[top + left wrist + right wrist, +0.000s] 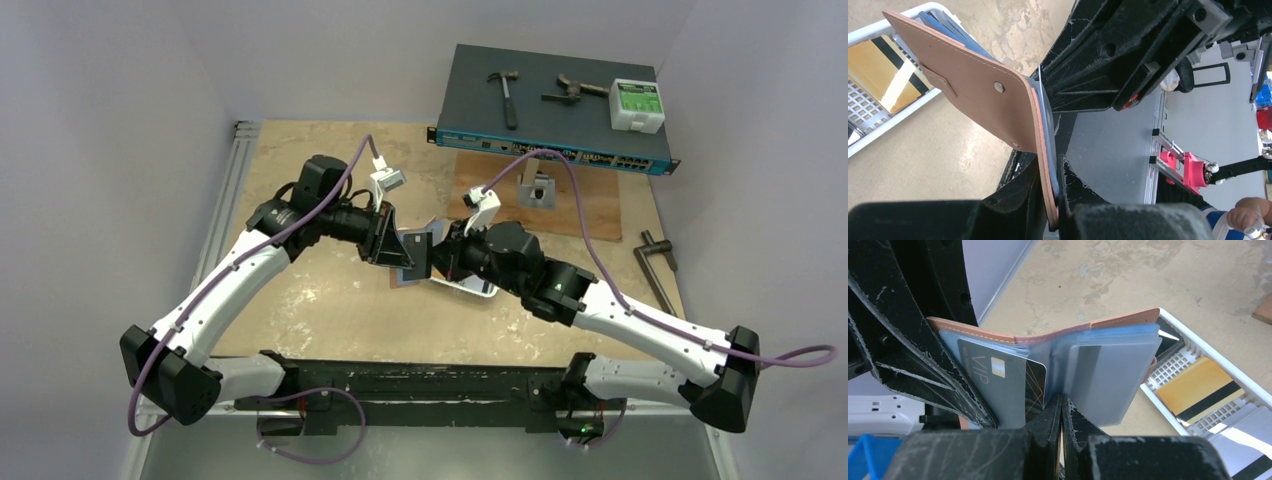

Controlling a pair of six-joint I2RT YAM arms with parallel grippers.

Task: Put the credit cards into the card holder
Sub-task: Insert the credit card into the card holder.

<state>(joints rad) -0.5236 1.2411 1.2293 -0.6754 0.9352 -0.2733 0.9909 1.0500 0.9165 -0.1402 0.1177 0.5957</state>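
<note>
The card holder (1118, 320), reddish-brown leather with clear sleeves, hangs open like a book above the table. My left gripper (1058, 200) is shut on one edge of its cover (973, 95), snap button facing out. A black credit card (998, 380) sits in the left sleeve and a grey one (1098, 375) in the right sleeve. My right gripper (1062, 405) is shut on the fold. An orange-yellow credit card (1198, 385) and a pale one (1243, 445) lie in the white tray (1198, 347). From above, both grippers meet at the holder (415, 255).
The white tray (470, 288) lies on the table just under the right gripper. At the back, a network switch (550, 120) carries a hammer (505, 95) and a white box (637, 105). A metal bracket (537, 190) and a hex key (657, 270) lie to the right.
</note>
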